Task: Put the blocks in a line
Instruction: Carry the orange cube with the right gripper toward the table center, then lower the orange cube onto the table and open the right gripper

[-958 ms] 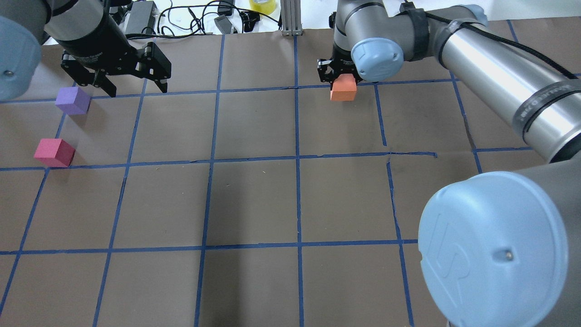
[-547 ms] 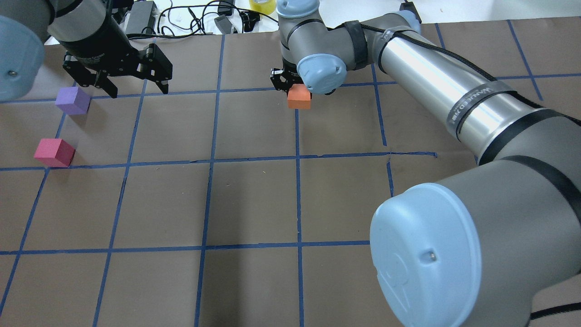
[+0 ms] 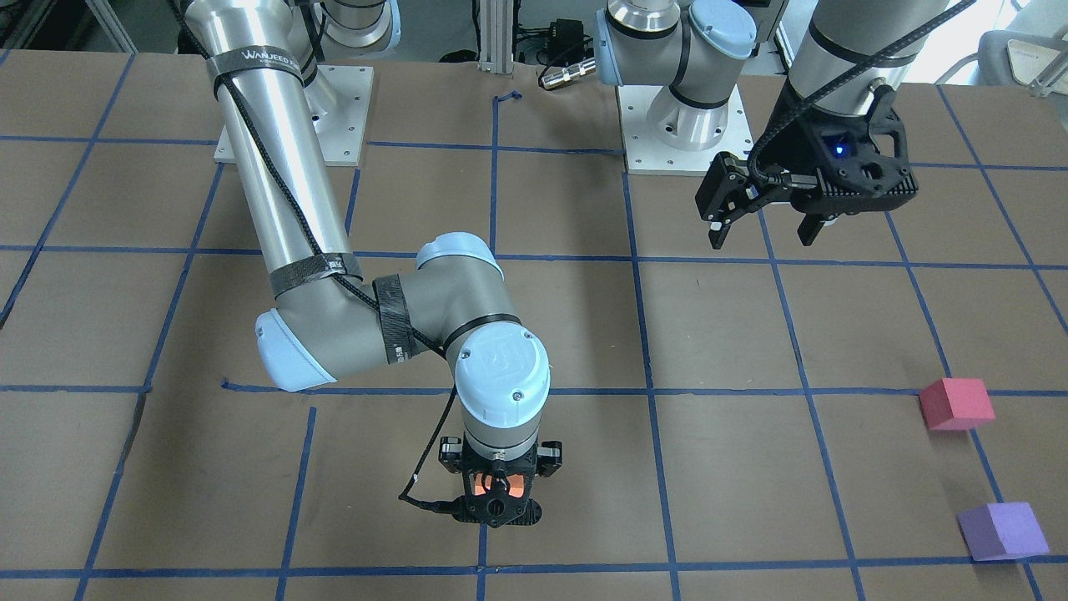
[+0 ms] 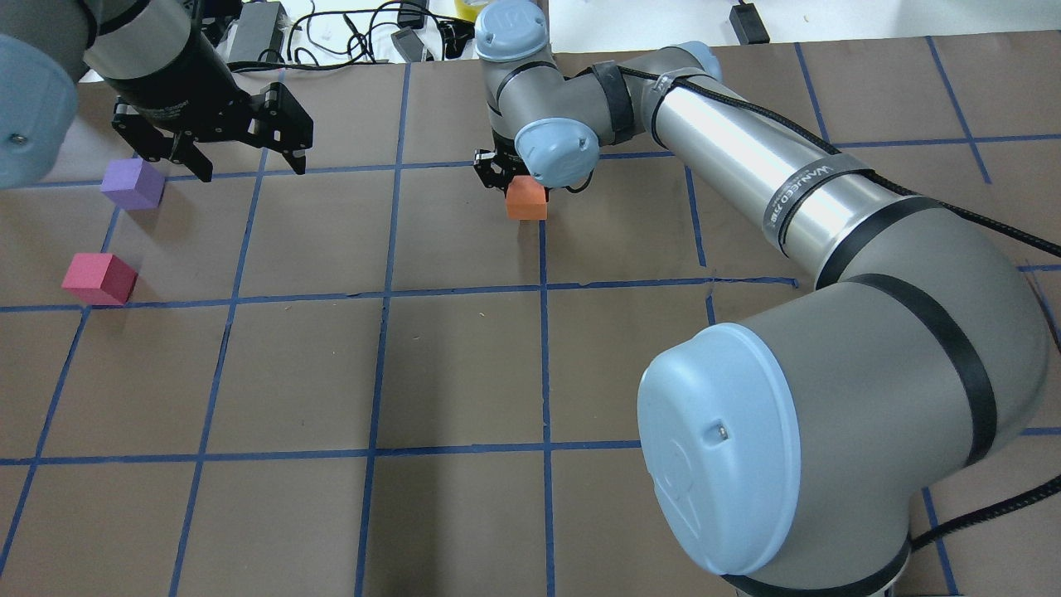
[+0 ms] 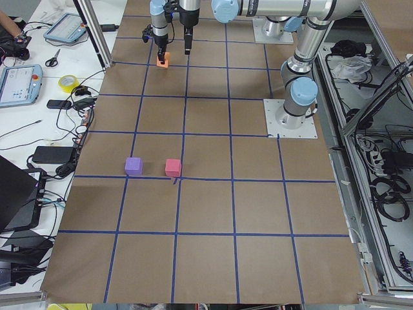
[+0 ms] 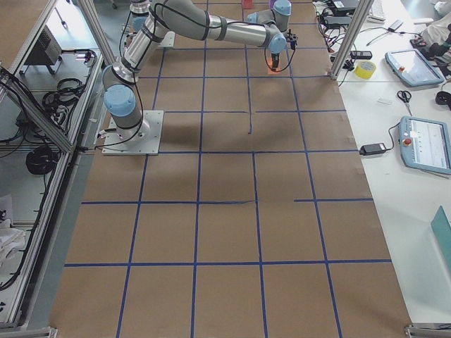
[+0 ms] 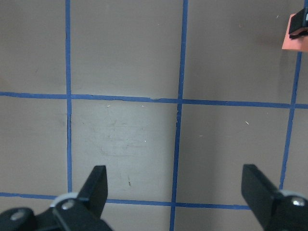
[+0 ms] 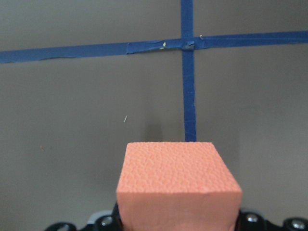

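Soft, even light comes from above. The brown table (image 4: pixel 464 373) carries a faint dark shadow in the overhead view's middle. The right arm (image 3: pixel 250 150) shows glare on its metal tube (upper left, front view). The orange block (image 8: pixel 178 178) looks sharp, grain clear.

Brown paper table (image 4: pixel 456 373) with blue tape lines (image 4: pixel 545 365) lies under the left gripper (image 4: pixel 249 168); cables (image 4: pixel 331 37), a yellow tape roll (image 5: pixel 68 82) and 2 tablets (image 5: pixel 19 84) lie beyond it.

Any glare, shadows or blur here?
Overhead: specular streak on the right arm's metal tube; soft shadows beside the red-pink block and purple block. Right wrist: orange block sharp, foam grain visible. Left wrist: pale bright patch on the brown paper, no blur.
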